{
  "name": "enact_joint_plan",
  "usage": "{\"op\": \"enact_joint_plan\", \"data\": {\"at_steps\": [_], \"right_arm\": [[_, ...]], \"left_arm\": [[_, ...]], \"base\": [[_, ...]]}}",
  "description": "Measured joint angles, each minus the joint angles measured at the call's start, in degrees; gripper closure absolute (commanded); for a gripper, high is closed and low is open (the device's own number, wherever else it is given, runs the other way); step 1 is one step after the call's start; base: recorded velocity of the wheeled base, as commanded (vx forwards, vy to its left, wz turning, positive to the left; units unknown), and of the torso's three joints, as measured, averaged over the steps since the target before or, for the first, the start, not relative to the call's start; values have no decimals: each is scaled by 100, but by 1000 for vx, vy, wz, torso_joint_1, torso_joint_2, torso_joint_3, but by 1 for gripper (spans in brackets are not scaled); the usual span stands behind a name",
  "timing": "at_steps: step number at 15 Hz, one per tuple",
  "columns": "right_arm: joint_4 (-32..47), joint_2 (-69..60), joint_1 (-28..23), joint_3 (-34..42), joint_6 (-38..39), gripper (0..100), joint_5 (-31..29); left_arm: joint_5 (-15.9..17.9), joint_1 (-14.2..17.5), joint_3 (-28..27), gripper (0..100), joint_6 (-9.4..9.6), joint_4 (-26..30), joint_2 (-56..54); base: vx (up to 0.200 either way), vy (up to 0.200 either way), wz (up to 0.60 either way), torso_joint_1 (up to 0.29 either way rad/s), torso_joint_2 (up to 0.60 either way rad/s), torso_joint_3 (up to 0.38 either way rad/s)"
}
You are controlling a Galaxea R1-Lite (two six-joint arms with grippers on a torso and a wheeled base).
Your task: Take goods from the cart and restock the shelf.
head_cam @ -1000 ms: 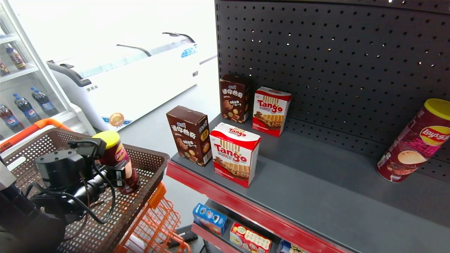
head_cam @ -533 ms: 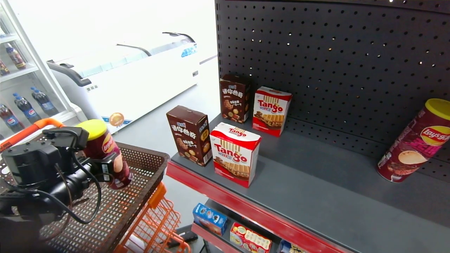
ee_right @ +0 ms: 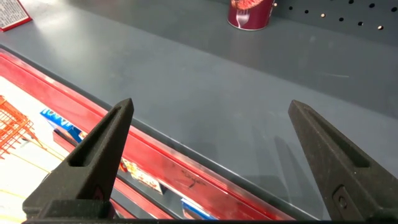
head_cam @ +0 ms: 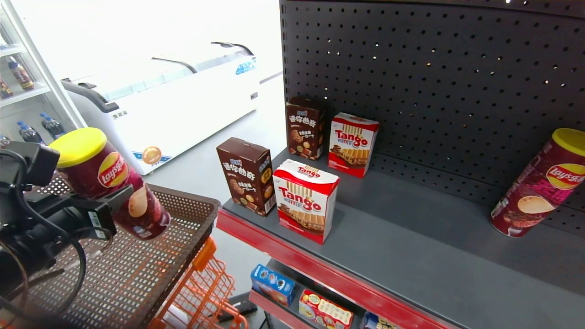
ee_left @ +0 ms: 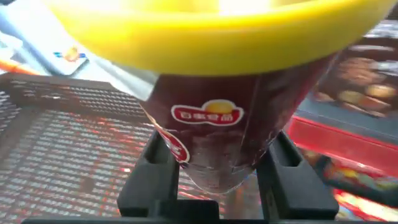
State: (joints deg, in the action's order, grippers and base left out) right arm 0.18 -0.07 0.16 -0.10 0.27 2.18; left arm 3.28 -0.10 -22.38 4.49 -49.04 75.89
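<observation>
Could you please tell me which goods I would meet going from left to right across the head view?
The held chip can, front brown box, front wafer box, rear wafer box, upright chip can.

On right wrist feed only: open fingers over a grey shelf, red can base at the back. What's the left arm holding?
Observer: The left gripper is shut on a yellow-lidded chip can, above the cart basket.
Operator: That can at the back, upright?
Observer: Yes. The rear can is upright, standing in front of the pegboard.
Operator: Anything else stocked?
Observer: At the left end of the shelf: front cookie box, front wafer box, rear cookie box, rear wafer box, all upright.
</observation>
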Motion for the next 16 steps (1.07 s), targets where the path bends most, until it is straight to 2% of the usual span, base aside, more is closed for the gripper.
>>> {"op": "enact_joint_plan", "data": {"at_steps": [2, 3, 9, 11, 12, 16], "right_arm": [[0, 0, 0, 0, -2, 0, 0], [0, 0, 0, 0, 0, 0, 0], [-2, 0, 0, 0, 0, 0, 0], [0, 0, 0, 0, 0, 0, 0], [0, 0, 0, 0, 0, 0, 0], [0, 0, 0, 0, 0, 0, 0]], "left_arm": [[22, -268, -73, 100, -208, 638, -382], [22, -406, -105, 100, -274, 769, -516], [28, -1665, -138, 100, -397, 791, -762], [121, -2059, -167, 100, -449, 783, -775], [235, -2198, -187, 100, -513, 783, -769], [455, -2589, -215, 100, -492, 785, -718]], "base": [[0, 0, 0, 0, 0, 0], [0, 0, 0, 0, 0, 0], [0, 0, 0, 0, 0, 0], [0, 0, 0, 0, 0, 0], [0, 0, 0, 0, 0, 0], [0, 0, 0, 0, 0, 0]]}}
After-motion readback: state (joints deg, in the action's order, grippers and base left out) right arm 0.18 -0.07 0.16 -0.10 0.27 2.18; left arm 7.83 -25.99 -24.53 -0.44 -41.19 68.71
